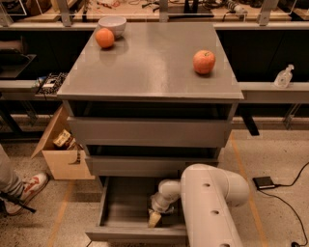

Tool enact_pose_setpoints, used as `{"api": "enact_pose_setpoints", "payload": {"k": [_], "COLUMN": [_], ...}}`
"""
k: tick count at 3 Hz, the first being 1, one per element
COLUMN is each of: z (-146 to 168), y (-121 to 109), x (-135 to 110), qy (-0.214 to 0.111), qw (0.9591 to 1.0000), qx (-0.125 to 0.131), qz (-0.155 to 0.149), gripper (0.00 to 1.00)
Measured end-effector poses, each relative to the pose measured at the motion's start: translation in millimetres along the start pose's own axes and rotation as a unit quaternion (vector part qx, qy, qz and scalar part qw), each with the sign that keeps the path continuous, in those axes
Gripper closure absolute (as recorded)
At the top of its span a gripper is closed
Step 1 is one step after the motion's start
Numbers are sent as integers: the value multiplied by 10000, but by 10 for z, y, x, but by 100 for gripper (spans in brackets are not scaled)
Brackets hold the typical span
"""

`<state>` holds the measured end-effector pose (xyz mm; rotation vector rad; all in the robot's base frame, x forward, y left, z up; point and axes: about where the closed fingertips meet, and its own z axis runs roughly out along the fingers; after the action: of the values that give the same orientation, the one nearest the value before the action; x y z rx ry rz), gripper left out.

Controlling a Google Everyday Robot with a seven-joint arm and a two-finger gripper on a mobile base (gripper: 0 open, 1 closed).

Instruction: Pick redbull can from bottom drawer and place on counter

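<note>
The bottom drawer (118, 212) is pulled open below the two wider grey drawers. My white arm (207, 202) reaches down from the lower right, and my gripper (155, 218) is inside the drawer near its front middle. The redbull can does not show; it is hidden by my arm or gripper, or lies out of view. The grey counter (154, 62) on top of the cabinet carries an orange (105, 37), a white bowl (112, 24) and an apple (204, 61).
A cardboard box (63, 149) stands on the floor left of the cabinet. A person's shoe (26, 189) is at the far left. A black device with a cable (264, 182) lies on the floor at right. A cluttered wooden workbench (145, 7) runs behind.
</note>
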<state>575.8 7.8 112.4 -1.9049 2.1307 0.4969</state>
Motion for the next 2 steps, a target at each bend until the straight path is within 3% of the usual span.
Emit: {"api": "enact_pose_setpoints", "payload": {"k": [2], "z": [37], "y": [93], "x": [-48], "qy": [542], "qw": [9982], "qx": [175], "qz": [-174], "gripper": [62]}}
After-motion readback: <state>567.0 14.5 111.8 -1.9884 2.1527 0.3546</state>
